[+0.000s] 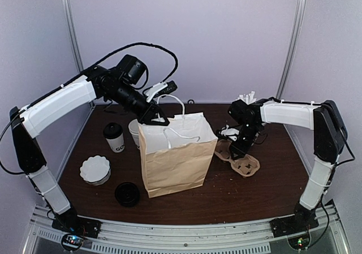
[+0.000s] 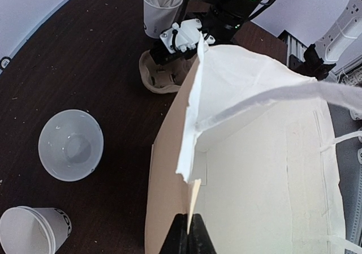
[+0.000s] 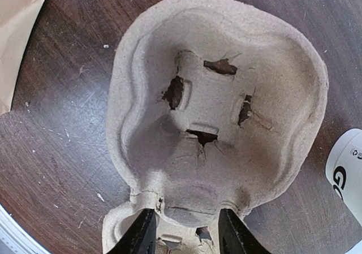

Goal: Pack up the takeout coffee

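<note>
Pinching the far rim of the paper bag (image 1: 175,163), the left gripper (image 2: 189,225) is closed flat on the paper edge, and the mouth gapes below the wrist. The bag stands upright mid-table. The right gripper (image 3: 186,234) is at the pulp cup carrier (image 3: 215,124), its fingers partly spread with the carrier's narrow middle between them; cannot tell if they press it or only straddle it. The takeout coffee (image 1: 114,136), black lid on, stands on the table (image 1: 254,197) left of the bag, near the lidless cup (image 2: 70,145), apart from both grippers. Coffee not yet packed.

Risks, as judged:
- A pull on the thin rim could tear it or tip the empty bag, which has nothing inside to weigh it down.
- The white handle (image 2: 294,93) crosses the mouth and could snag a cup or carrier going in.
- The carrier's slots look torn, so a cup seated there may sit loose and lean.
- The coffee is on the left arm's side with the bag between it and the right arm. Letting go of the rim to fetch it may let the mouth sag shut.
- The lidless cup beside it bears the same print, so it could be grabbed by mistake.
</note>
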`<control>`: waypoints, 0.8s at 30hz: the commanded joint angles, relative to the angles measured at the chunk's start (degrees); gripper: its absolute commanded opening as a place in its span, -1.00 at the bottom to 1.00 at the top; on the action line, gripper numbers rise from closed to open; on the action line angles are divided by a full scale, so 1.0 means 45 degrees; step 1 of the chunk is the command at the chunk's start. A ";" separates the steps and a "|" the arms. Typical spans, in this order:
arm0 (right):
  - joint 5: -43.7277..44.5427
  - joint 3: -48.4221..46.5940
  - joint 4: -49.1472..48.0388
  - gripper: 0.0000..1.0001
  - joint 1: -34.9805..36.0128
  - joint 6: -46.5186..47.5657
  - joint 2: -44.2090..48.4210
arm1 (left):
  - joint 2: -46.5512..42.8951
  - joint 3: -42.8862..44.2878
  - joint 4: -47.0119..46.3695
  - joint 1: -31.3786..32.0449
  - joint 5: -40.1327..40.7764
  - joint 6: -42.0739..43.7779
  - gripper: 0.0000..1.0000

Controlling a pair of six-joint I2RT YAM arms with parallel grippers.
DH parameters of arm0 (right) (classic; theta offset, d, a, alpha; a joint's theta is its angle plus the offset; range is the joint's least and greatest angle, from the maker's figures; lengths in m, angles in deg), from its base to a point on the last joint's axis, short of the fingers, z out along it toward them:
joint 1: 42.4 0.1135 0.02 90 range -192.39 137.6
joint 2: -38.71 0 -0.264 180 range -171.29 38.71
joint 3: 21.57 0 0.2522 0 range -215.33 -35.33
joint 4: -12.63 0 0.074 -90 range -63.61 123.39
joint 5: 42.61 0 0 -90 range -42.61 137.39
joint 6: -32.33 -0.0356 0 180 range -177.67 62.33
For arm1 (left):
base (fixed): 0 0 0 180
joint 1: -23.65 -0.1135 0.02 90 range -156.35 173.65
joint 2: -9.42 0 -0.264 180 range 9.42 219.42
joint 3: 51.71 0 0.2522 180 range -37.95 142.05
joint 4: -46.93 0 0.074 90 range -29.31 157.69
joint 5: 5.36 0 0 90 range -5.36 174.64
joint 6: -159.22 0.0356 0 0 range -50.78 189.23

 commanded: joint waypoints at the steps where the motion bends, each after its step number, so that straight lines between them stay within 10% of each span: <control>1: 0.0255 0.0218 0.0090 -0.17 0.0106 -0.0141 -0.0032 | -0.0301 -0.0092 -0.0582 -0.0115 -0.0354 -0.0135 -1.00; 24: 0.0663 0.0183 0.0064 -0.28 0.0145 -0.0365 -0.0513 | -0.0313 -0.0138 -0.0570 -0.0134 -0.0445 -0.0094 -1.00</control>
